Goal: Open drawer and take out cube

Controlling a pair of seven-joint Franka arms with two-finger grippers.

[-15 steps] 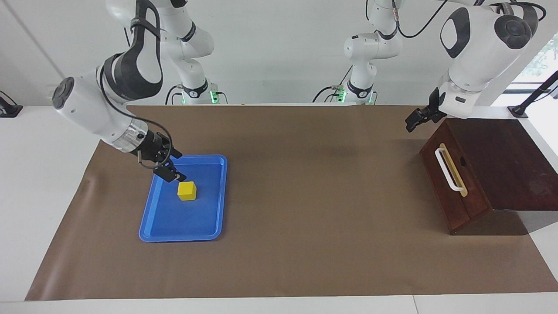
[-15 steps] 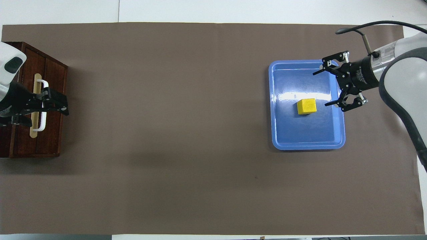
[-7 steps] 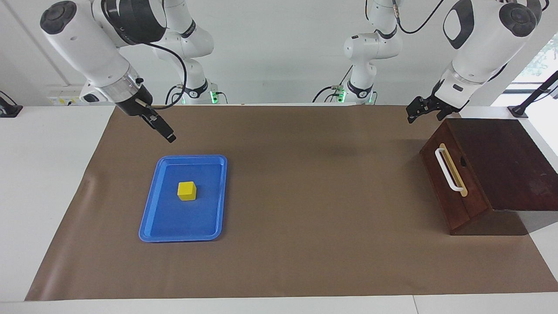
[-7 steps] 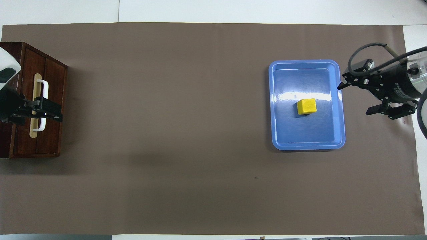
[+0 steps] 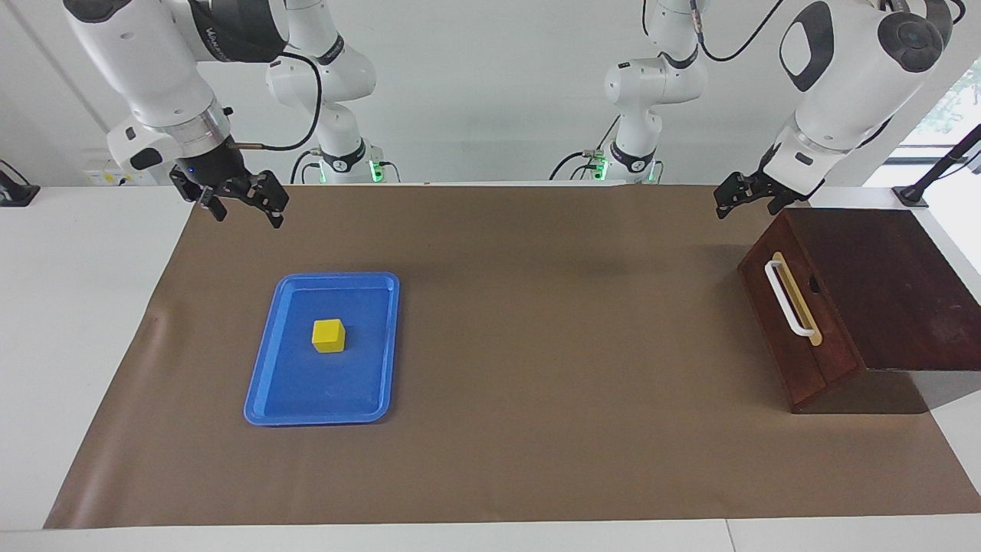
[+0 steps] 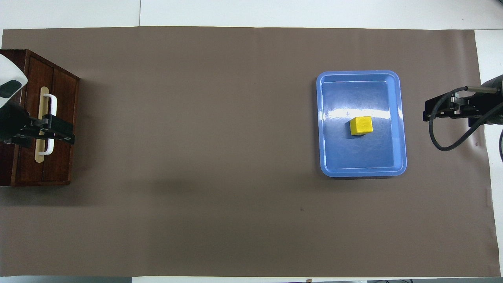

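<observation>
The drawer (image 5: 775,326) of the dark wooden box is shut, its white bar handle (image 5: 789,299) facing the table's middle; it also shows in the overhead view (image 6: 63,157). The yellow cube (image 5: 329,336) lies in the blue tray (image 5: 306,414), also seen from overhead (image 6: 361,125). My left gripper (image 5: 734,199) hangs in the air by the box's corner nearest the robots, clear of the handle; from overhead it (image 6: 59,131) covers the handle. My right gripper (image 5: 247,213) is open and empty, raised over the mat between the tray and the robots, at the tray's side in the overhead view (image 6: 428,112).
A brown mat (image 5: 536,345) covers the table. The blue tray (image 6: 361,172) lies toward the right arm's end, the wooden box (image 5: 889,284) at the left arm's end. White table (image 5: 77,307) borders the mat.
My right gripper has risen from high above the tray's edge and drawn back toward the robots, turning as it went. My left gripper has lifted slightly. The cube has not moved.
</observation>
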